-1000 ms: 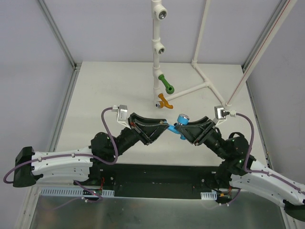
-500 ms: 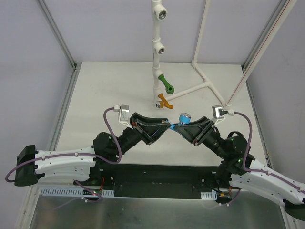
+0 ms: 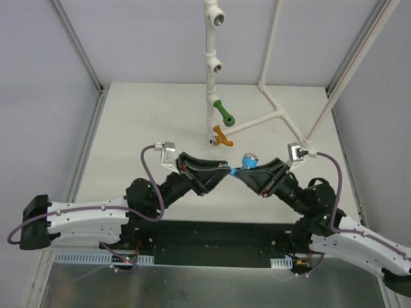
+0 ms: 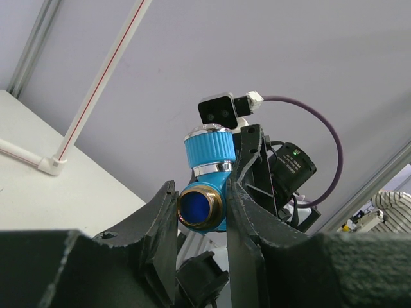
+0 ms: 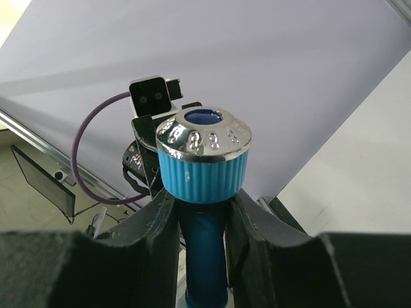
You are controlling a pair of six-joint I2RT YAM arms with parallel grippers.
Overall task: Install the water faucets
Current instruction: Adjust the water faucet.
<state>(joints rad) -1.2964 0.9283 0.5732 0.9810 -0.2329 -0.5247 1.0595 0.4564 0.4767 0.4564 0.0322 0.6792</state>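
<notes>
The light blue faucet (image 3: 248, 160) hangs above the table's middle, between both grippers. My left gripper (image 3: 226, 169) is shut on its body near the brass-ringed threaded end (image 4: 200, 206), with the fingers (image 4: 166, 212) on either side. My right gripper (image 3: 239, 172) is shut on the blue stem (image 5: 203, 237) just under the ribbed cap with its shiny top (image 5: 203, 136). The green faucet (image 3: 225, 114) and the orange faucet (image 3: 221, 136) sit low on the upright white pipe (image 3: 210, 83).
Two open tee fittings (image 3: 218, 20) (image 3: 217, 65) face out higher on the pipe. A white tube frame (image 3: 276, 112) branches at the back right, and slanted rails (image 3: 77, 45) border the table. The arms' bases sit along the near edge.
The right jaws closed further on the light blue faucet's stem. The faucet now stands more upright. The left gripper kept its hold and shifted slightly right.
</notes>
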